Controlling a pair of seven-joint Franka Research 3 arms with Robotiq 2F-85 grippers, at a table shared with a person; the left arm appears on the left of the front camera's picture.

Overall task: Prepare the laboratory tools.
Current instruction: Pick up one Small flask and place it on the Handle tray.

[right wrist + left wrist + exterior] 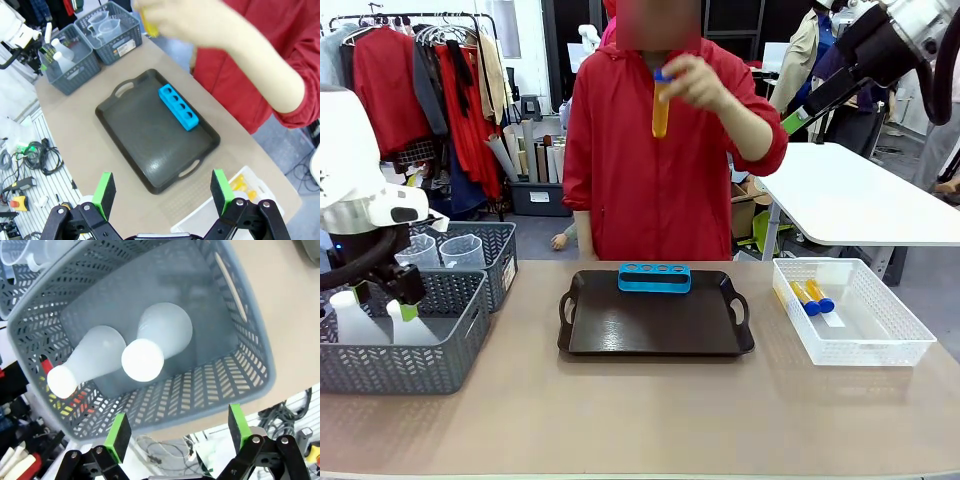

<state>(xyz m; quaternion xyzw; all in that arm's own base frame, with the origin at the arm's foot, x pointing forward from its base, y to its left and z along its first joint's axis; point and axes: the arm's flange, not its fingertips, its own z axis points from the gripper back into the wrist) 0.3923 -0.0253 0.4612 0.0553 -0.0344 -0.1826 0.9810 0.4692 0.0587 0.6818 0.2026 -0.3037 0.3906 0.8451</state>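
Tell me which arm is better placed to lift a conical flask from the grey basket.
Left. The left gripper hangs open directly over the two conical flasks in the grey basket. The right gripper is open, high up to the right of the black tray, away from them.

Bright, even light with soft shadows. The person's hand [200,22] is blurred close up. Both wrist views bend at their edges.

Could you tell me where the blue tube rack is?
Front view: the blue tube rack sits at the far edge of the black tray, mid-table.
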